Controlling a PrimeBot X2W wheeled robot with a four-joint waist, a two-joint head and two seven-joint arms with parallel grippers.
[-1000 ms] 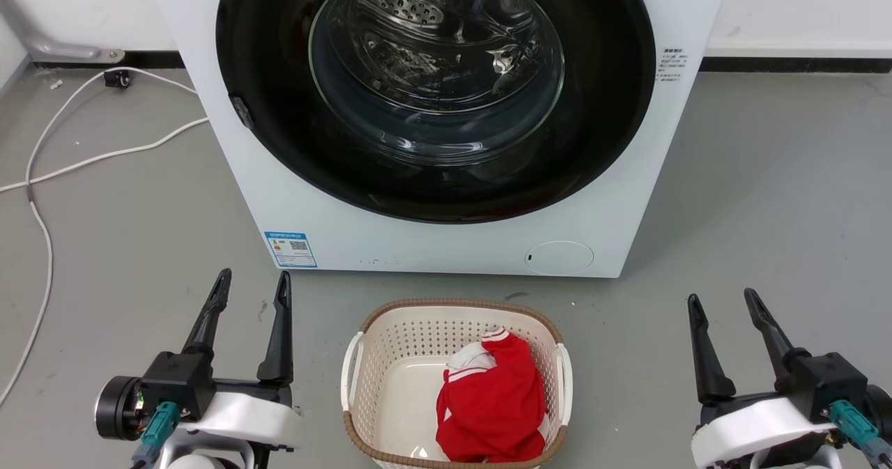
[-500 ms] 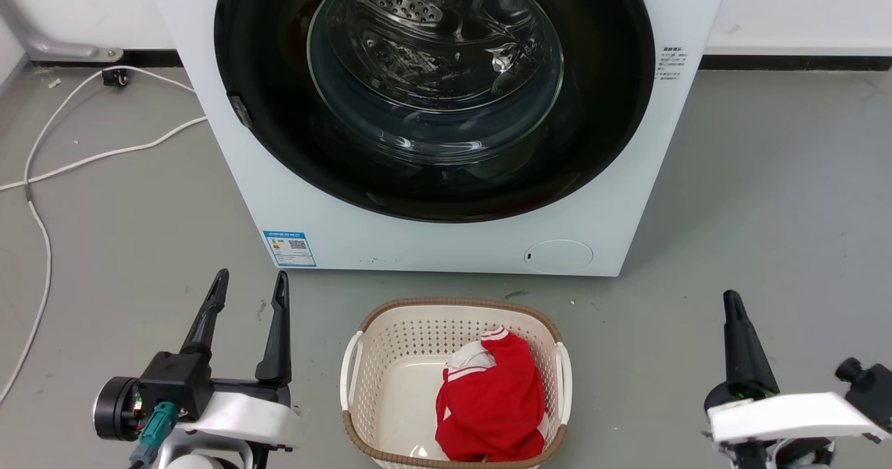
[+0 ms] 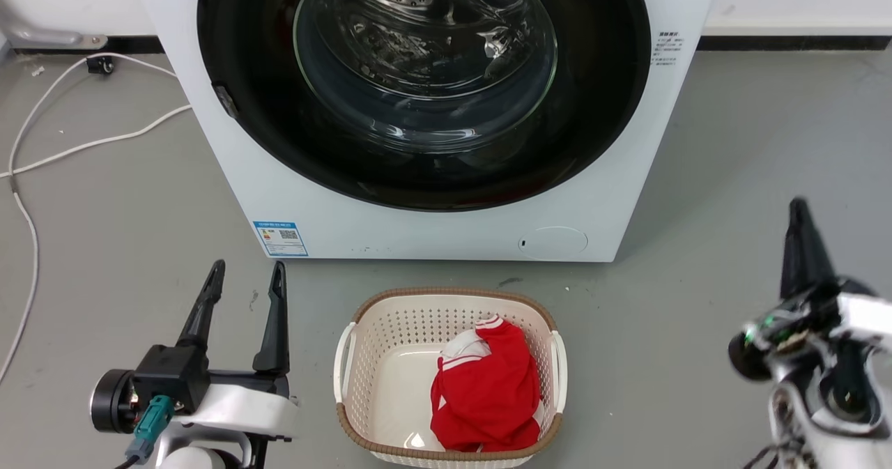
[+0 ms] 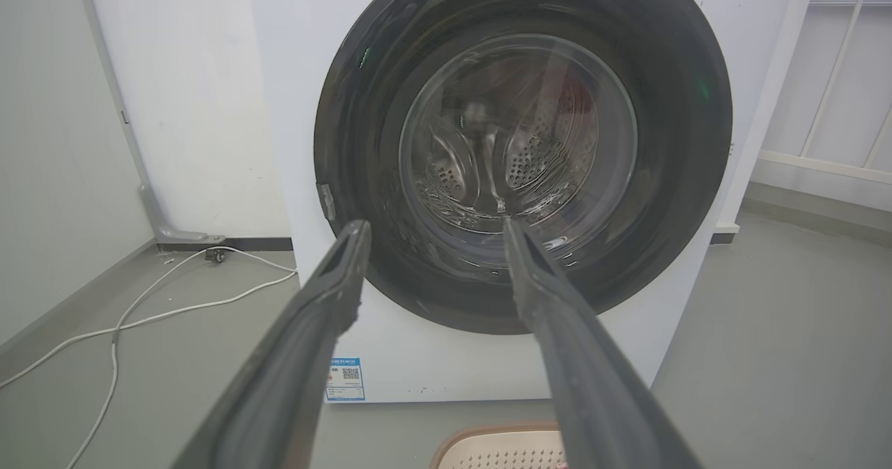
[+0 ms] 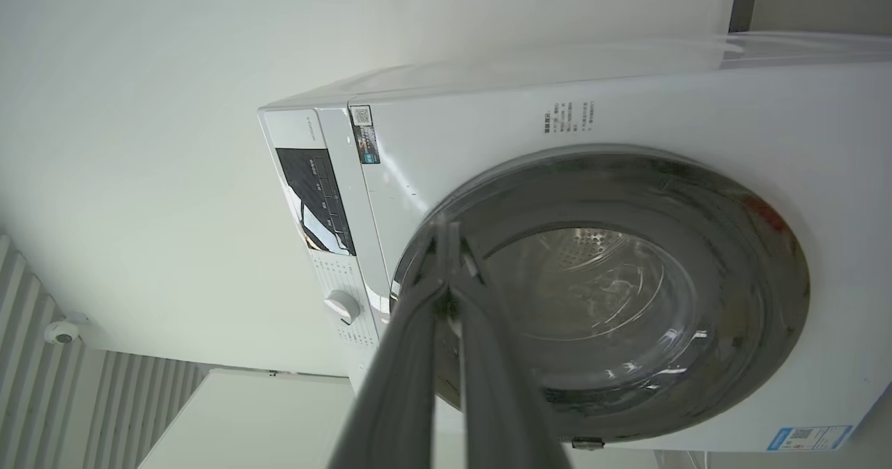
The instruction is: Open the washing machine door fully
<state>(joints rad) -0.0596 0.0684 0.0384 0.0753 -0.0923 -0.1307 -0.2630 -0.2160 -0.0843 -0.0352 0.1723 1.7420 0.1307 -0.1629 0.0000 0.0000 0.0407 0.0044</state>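
One door (image 3: 425,169), shut, lies ahead: left pincer (image 3: 248,267) spread, low; right pincer (image 3: 797,208) pressed together, higher, likely nearer, off its right edge.

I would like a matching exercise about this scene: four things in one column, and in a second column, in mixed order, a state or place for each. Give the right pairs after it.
Column 1
1. door
2. left gripper
3. right gripper
4. basket

Column 2
a. jaws shut
b. on the floor, with a red garment inside
c. closed against the machine
d. jaws open

Pairs: 1-c; 2-d; 3-a; 4-b
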